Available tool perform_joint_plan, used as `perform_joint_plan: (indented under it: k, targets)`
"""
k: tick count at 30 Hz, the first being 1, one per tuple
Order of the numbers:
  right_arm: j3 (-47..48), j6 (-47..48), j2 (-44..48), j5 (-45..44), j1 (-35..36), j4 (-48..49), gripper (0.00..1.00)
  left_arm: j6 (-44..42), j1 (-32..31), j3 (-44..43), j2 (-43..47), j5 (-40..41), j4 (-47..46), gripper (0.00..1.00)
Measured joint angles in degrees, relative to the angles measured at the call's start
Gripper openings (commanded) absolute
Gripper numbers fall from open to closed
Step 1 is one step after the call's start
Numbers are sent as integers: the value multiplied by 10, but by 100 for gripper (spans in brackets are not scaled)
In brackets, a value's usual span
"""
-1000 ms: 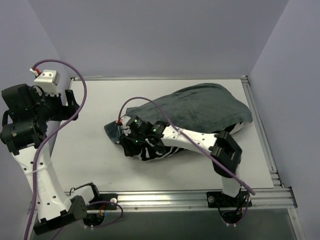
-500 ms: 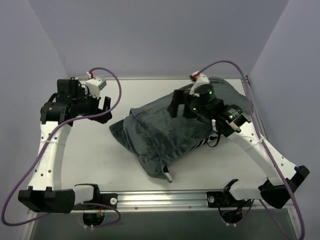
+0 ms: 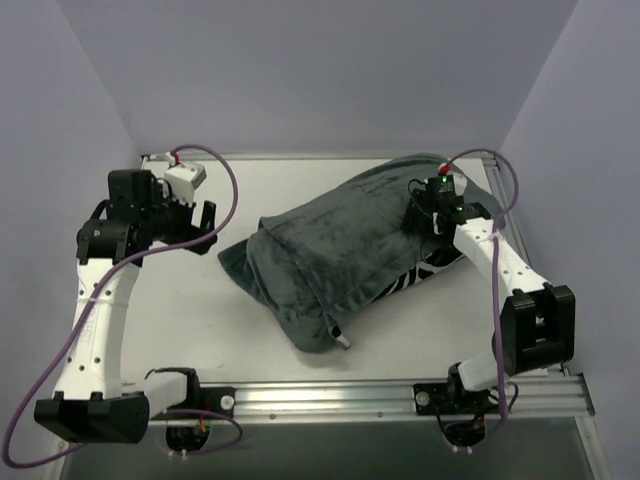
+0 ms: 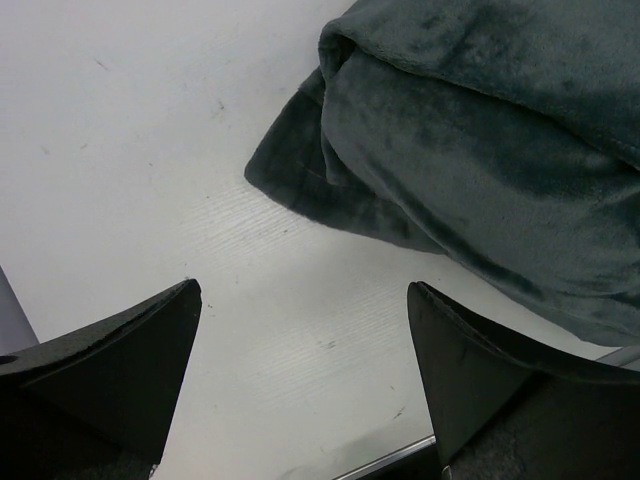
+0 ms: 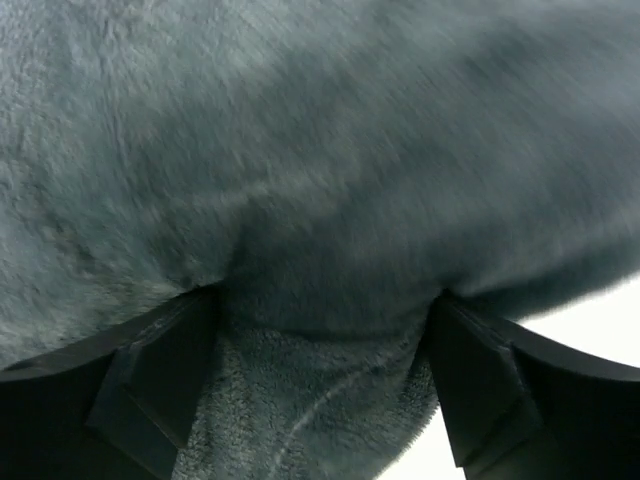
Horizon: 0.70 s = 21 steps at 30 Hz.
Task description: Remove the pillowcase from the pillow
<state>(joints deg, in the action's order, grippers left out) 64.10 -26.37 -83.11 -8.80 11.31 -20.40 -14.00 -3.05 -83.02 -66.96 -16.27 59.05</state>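
Note:
The pillowcase (image 3: 340,250) lies across the middle and right of the table, dark grey face up, bulging over the hidden pillow. A strip of zebra stripes (image 3: 418,274) shows at its near right edge. My left gripper (image 3: 205,226) hangs open over bare table just left of the case's left corner. The left wrist view shows its fingers wide apart (image 4: 303,288), with the grey case (image 4: 480,150) at the upper right. My right gripper (image 3: 421,214) presses into the case's right end. In the right wrist view its jaws (image 5: 320,300) stand wide apart with grey fabric (image 5: 320,200) bulging between them.
A small white tab (image 3: 343,341) sticks out at the case's near corner. A metal rail (image 3: 330,396) runs along the near edge and another (image 3: 522,262) down the right side. Purple walls close in the back and both sides.
My right gripper has moved from the case's upper middle to its right end and dropped into the fabric. My left gripper has shifted slightly. The case has barely moved.

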Motion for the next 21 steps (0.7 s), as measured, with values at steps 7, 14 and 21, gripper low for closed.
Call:
perform_joint_plan:
  k: [7, 14, 21]
  targets:
    - [142, 59, -175, 111, 1, 81, 28, 5, 24, 21, -1, -16, -12, 94]
    - [396, 143, -366, 259, 37, 112, 17, 0, 25, 18, -7, -41, -19, 90]
    - [545, 182, -459, 365, 101, 95, 20, -23, -49, 13, -30, -43, -48, 89]
